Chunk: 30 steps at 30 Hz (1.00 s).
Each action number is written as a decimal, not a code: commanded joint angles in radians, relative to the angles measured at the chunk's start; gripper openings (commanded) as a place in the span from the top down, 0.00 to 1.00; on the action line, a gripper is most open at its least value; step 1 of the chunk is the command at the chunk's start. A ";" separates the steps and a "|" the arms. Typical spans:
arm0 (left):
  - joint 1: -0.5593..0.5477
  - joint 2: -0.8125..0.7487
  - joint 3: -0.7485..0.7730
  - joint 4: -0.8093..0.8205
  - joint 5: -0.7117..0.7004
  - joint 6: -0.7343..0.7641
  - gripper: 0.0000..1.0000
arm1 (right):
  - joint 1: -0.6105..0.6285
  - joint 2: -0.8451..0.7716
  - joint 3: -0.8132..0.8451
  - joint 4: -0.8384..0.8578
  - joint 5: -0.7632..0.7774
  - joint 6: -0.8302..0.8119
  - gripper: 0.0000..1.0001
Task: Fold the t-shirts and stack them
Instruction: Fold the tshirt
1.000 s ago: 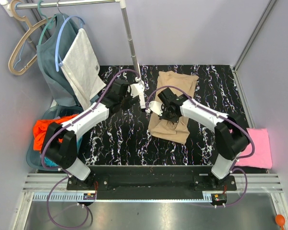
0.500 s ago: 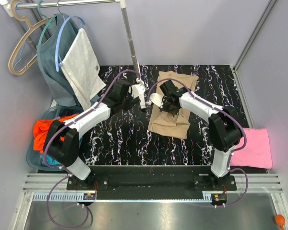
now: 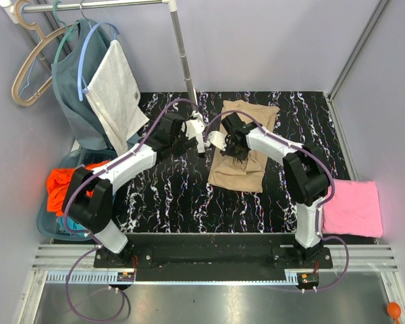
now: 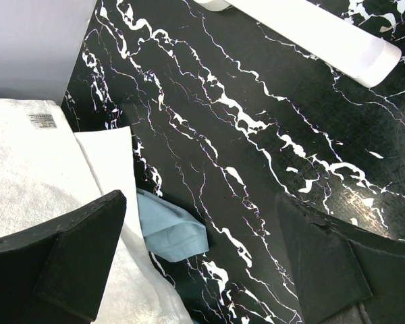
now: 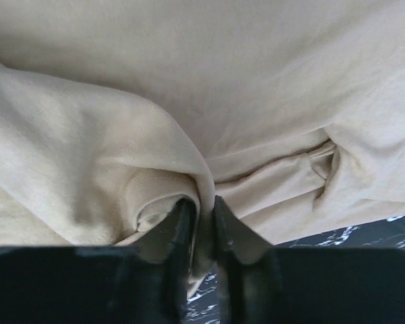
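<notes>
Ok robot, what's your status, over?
Right gripper shut on tan t-shirt fold. Left gripper open, empty, over table. Pink t-shirt folded at right edge. Rack pole close by left gripper.

Black marble table [image 3: 169, 196]; white towel [image 3: 115, 88] on rail [image 3: 94, 5]; blue bin [image 3: 44, 223].

One tan t-shirt [image 3: 239, 177] lies on the tabletop [image 3: 169, 196], one pink t-shirt [image 3: 354, 209] right of it, one orange t-shirt [image 3: 61, 189] left of it, one teal t-shirt [image 3: 67, 74] hangs beyond its far-left corner: four. One white cloth [image 3: 118, 88], one bin [image 3: 42, 219].
</notes>
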 commanded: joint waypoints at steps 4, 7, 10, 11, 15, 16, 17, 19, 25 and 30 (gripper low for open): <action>0.004 0.001 -0.002 0.057 0.025 -0.005 0.01 | -0.018 0.004 0.030 0.089 0.053 0.016 0.51; 0.006 -0.001 -0.007 0.063 0.027 -0.008 0.01 | -0.020 0.002 0.024 0.141 0.105 0.037 0.41; 0.004 0.001 -0.007 0.064 0.028 -0.008 0.01 | -0.020 0.010 0.030 0.178 0.160 0.056 0.39; 0.006 -0.001 -0.006 0.066 0.027 -0.007 0.01 | -0.020 0.013 0.035 0.192 0.183 0.060 0.39; 0.006 0.002 -0.006 0.070 0.025 -0.002 0.01 | -0.027 0.034 0.046 0.238 0.253 0.065 0.39; 0.006 0.001 -0.006 0.070 0.025 -0.001 0.01 | -0.030 0.041 0.044 0.251 0.267 0.065 0.39; 0.006 -0.002 -0.007 0.070 0.025 -0.002 0.01 | -0.033 0.041 0.043 0.271 0.284 0.064 0.39; 0.006 -0.005 -0.010 0.072 0.025 -0.002 0.01 | -0.039 0.035 0.044 0.285 0.297 0.065 0.39; 0.006 -0.012 -0.024 0.084 0.019 0.001 0.01 | -0.041 -0.042 0.017 0.287 0.307 0.079 0.39; 0.007 -0.021 -0.036 0.093 0.012 0.010 0.01 | -0.038 -0.180 -0.062 0.212 0.257 0.131 0.37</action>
